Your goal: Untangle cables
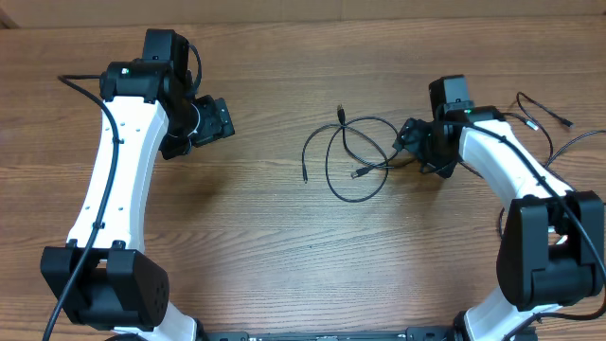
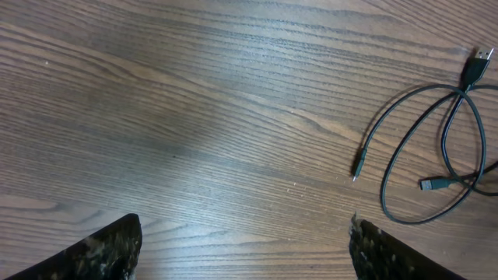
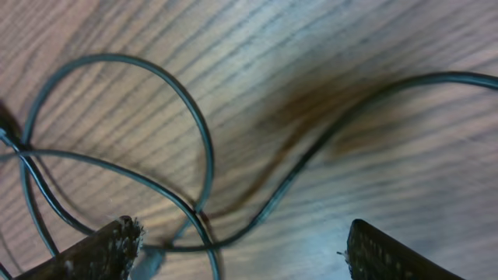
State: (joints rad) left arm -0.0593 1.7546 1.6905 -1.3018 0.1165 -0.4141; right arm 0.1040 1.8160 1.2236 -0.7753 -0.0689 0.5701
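The cables (image 1: pixel 360 173) lie on the desk (image 1: pixel 284 265) right of its middle, as a loose tangle of thin black wire. One large oval loop sits flat on the wood, and other strands cross it near its top and right side. A small plug (image 1: pixel 341 112) points away at the far end of the tangle, another plug end (image 1: pixel 304 177) lies out to the left, and a silver-tipped plug (image 1: pixel 358 174) rests inside the loop.

In the left wrist view the cables (image 2: pixel 459 93) show at the right edge, with the same loop and plug ends.

The right gripper (image 1: pixel 405 142) is at the right edge of the tangle, low over the wires. In its own camera the jaws are spread, and strands of the cables (image 3: pixel 208 152) run across the wood between the two fingers, not pinched. Whether a finger touches a strand I cannot tell.

The left gripper (image 1: pixel 220 118) hangs well apart from the cables, over bare wood to their left. Its jaws are spread too, with nothing between them.

A separate thin wire (image 1: pixel 554 118) lies near the desk's far right corner, behind the right arm.
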